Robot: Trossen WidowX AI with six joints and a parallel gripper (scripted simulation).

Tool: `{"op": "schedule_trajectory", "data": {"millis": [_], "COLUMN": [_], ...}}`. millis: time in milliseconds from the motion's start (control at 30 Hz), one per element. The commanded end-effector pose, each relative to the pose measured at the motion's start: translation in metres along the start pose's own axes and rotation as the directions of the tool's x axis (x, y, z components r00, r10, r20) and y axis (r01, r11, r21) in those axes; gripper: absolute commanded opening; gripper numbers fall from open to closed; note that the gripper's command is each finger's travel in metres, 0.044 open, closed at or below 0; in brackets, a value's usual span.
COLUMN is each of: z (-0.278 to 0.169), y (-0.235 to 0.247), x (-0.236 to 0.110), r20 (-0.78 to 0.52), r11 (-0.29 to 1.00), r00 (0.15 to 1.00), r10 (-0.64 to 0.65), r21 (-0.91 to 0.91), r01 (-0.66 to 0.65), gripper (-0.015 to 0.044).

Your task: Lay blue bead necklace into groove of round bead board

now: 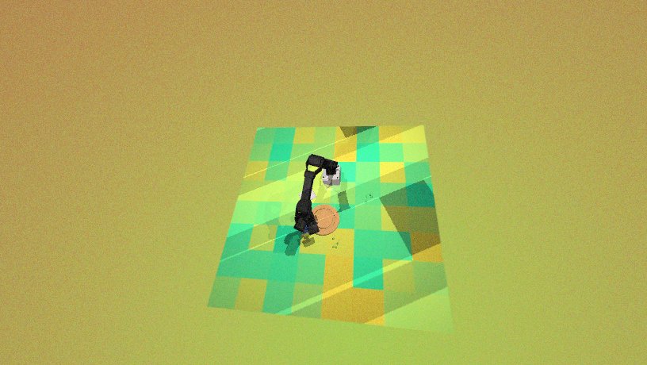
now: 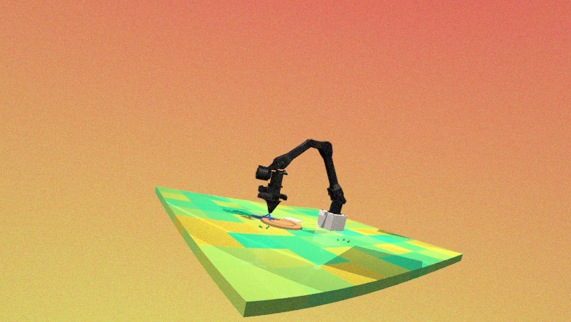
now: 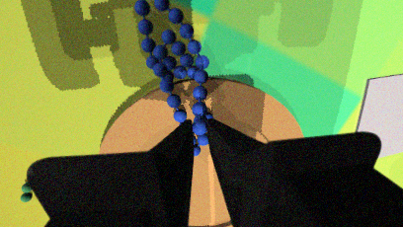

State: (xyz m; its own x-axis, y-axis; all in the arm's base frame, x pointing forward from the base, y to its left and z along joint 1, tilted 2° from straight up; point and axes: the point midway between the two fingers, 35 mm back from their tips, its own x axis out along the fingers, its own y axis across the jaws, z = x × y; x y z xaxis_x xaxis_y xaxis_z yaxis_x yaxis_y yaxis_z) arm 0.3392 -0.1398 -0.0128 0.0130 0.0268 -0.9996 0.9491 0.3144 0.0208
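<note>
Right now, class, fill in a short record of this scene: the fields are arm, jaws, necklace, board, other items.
arm: black six-joint arm, bent over, wrist pointing down at the board's edge
jaws: gripper shut on a strand of the necklace
necklace: blue bead necklace, pinched at one strand, the rest trailing off the board onto the patchwork surface
board: round tan wooden bead board, lying flat; no beads seen in its groove
other items: small loose green beads near the board; flat white piece beside it

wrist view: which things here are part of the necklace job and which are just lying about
Part of the job:
- blue bead necklace, pinched in the gripper
- round bead board under the fingers

Lying about:
- loose green beads
- grey block at the right edge
</note>
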Motion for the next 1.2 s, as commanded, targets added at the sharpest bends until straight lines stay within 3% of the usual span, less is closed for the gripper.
{"op": "schedule_trajectory", "data": {"millis": [0, 333, 1067, 1167], "z": [-0.014, -0.042, -0.043, -0.042], "y": [0.006, 0.015, 0.015, 0.015], "x": [-0.002, -0.002, 0.021, 0.018], "r20": [0.004, 0.001, 0.001, 0.003], "r11": [1.0, 1.0, 1.0, 1.0], "r00": [1.0, 1.0, 1.0, 1.0], "r10": [0.006, 0.007, 0.007, 0.006], "r21": [0.0, 0.0, 0.0, -0.004], "r01": [-0.006, -0.007, -0.007, -0.006], "gripper": [0.0, 0.0, 0.0, 0.0079]}}
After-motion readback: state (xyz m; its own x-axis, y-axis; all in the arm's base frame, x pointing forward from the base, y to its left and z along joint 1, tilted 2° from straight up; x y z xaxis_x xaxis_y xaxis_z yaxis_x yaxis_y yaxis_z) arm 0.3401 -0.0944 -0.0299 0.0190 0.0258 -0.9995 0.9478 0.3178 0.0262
